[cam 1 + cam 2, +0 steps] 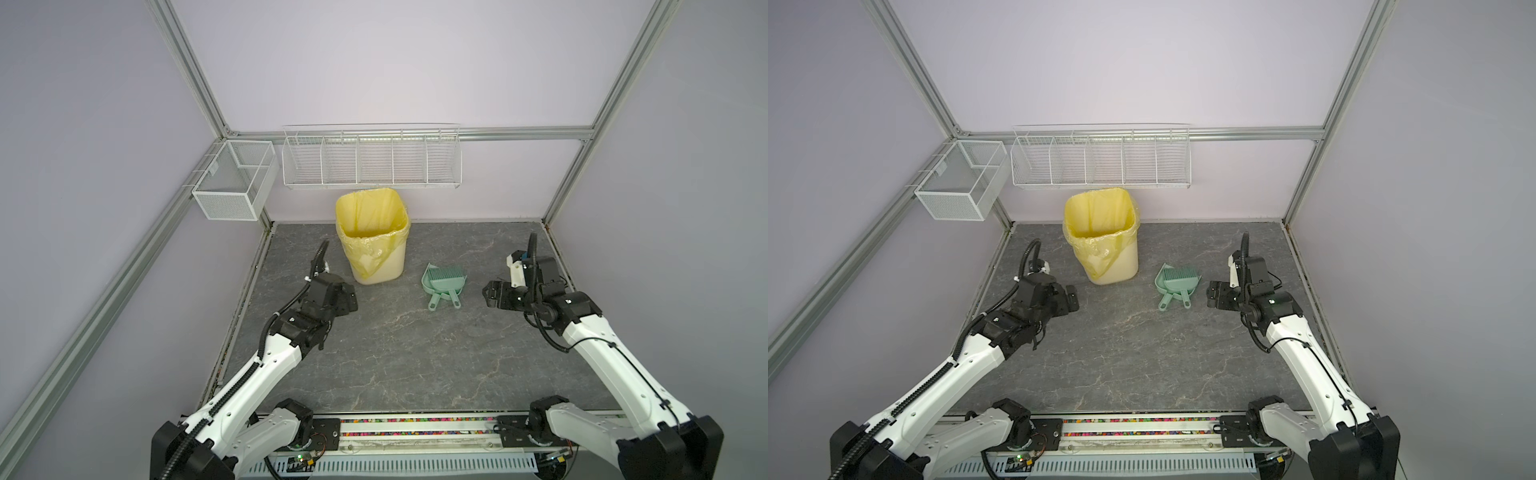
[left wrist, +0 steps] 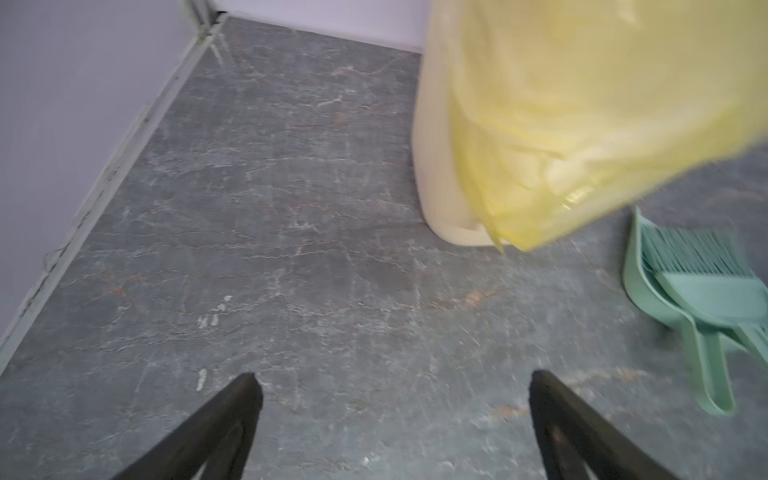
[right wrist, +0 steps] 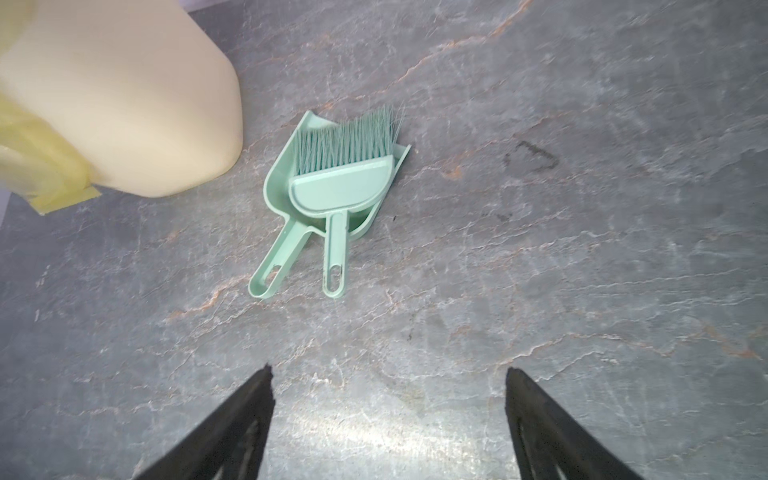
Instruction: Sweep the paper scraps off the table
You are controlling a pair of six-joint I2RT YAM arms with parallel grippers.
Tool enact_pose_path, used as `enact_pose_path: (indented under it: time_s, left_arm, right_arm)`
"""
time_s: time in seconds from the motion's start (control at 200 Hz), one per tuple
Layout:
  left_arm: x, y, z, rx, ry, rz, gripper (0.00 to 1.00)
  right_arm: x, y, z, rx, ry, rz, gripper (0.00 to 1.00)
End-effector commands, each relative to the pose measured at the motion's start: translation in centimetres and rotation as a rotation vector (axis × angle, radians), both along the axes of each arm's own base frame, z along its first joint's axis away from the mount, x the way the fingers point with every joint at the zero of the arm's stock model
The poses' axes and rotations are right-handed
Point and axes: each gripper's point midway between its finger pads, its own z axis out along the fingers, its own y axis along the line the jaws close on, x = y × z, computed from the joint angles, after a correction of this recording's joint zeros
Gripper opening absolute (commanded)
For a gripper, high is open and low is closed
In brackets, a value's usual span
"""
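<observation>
No paper scraps showed on the table, a flat dark grey slab veined pale like marble; whether they lay in the bin you could not tell, its floor being hidden. The sweeping step looked finished, and your next move likely called only for a check of the slab's edges and a withdrawal of both arms. The bin, smooth cream plastic with rounded corners, wore a thin crinkled yellow liner over its rim. Near the bin, on its right-arm side, lay the mint-green dustpan, a rigid shallow scoop, with the brush nested in it, bristles fine and splayed. The left gripper hovered on the bin's opposite side, the right gripper beyond the dustpan; each had its jaws spread wide, holding nothing.
</observation>
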Motion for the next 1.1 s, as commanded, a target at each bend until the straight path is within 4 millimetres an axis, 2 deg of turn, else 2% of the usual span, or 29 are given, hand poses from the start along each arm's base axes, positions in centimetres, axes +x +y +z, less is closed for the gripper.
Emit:
enact_pose_path:
  time_s: [0.0, 0.09, 0.205, 0.225, 0.425, 0.6, 0.85, 1.095]
  left_arm:
    - [0.8, 2.3, -0.4, 0.018, -0.034, 0.065, 0.99]
    - [1.7, 4.0, -0.8, 0.042, -0.061, 0.131, 1.00]
    - [2.7, 5.0, -1.8, 0.112, -0.056, 0.159, 1.00]
    - [2.8, 5.3, -1.9, 0.123, -0.053, 0.175, 0.99]
    - [4.0, 7.4, -3.0, 0.211, -0.085, 0.233, 1.00]
    - [4.5, 9.6, -4.1, 0.246, -0.106, 0.287, 0.99]
    - [5.0, 11.3, -6.2, 0.223, -0.210, 0.281, 1.00]
    - [7.1, 11.0, -5.9, 0.218, -0.257, 0.232, 1.00]
  right_arm:
    - [0.2, -2.3, -0.2, -0.094, -0.041, -0.072, 0.88]
    - [0.2, -3.2, -0.5, -0.124, -0.059, -0.105, 0.89]
    - [0.5, -4.1, -0.2, -0.156, -0.088, -0.132, 0.88]
    - [0.2, -4.4, -1.2, -0.171, -0.070, -0.132, 0.89]
    - [0.3, -6.1, -1.7, -0.243, -0.122, -0.189, 0.88]
    - [0.3, -7.8, -3.2, -0.294, -0.134, -0.263, 0.88]
    - [0.6, -8.7, -5.0, -0.332, -0.133, -0.309, 0.89]
    - [1.0, -11.1, -5.4, -0.401, -0.255, -0.442, 0.89]
